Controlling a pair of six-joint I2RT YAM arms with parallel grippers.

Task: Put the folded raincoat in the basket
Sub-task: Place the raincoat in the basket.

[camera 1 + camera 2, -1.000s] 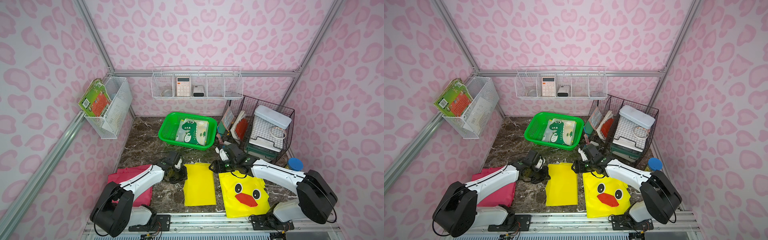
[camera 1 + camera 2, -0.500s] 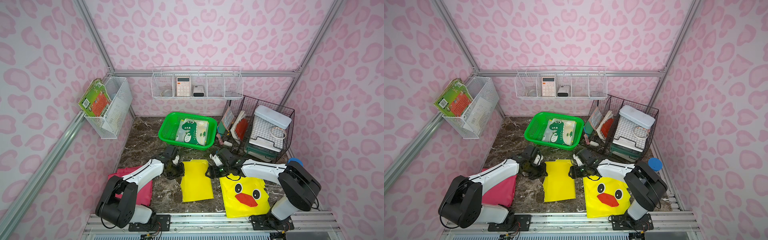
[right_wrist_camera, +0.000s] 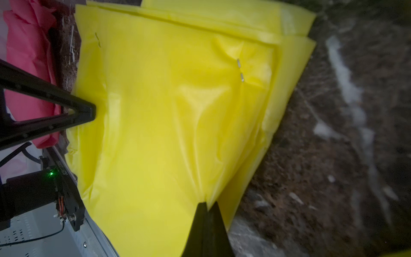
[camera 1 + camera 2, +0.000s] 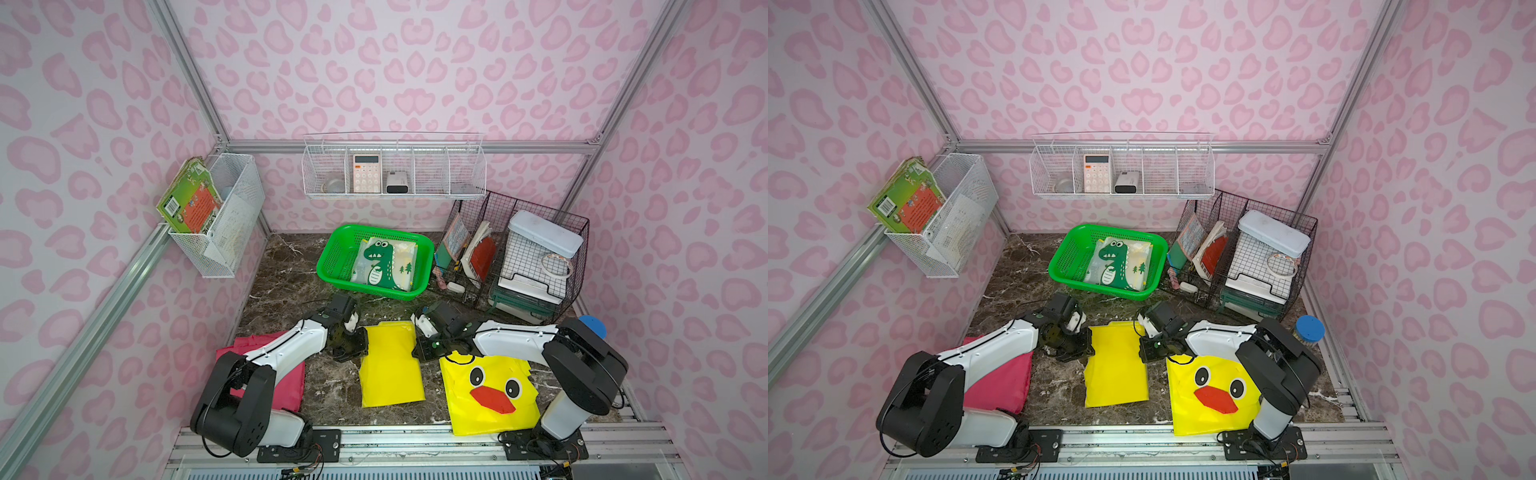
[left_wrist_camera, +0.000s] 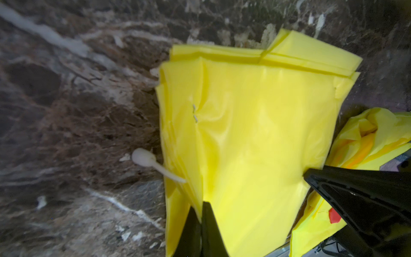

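The folded raincoat (image 4: 390, 365) (image 4: 1116, 368) is a plain yellow rectangle lying flat on the marble floor between my two arms. My left gripper (image 4: 362, 348) (image 5: 201, 213) is shut on its left edge, pinching the yellow layers. At the right edge my right gripper (image 4: 417, 351) (image 3: 206, 207) is shut on the raincoat (image 3: 166, 122) too. The green basket (image 4: 332, 266) (image 4: 1065, 266) stands behind the raincoat near the back wall. A folded dinosaur-print sheet (image 4: 384, 264) lies inside it.
A yellow duck-face raincoat (image 4: 490, 390) lies under the right arm and a pink folded one (image 4: 286, 374) under the left arm. A black wire rack (image 4: 519, 257) stands to the right of the basket. A blue-lidded jar (image 4: 592, 326) sits at the right edge. White wire baskets hang on the walls.
My right gripper has moved in to the raincoat's right edge and shut on it. The left gripper stayed shut on the left edge, and the raincoat shifted slightly left.
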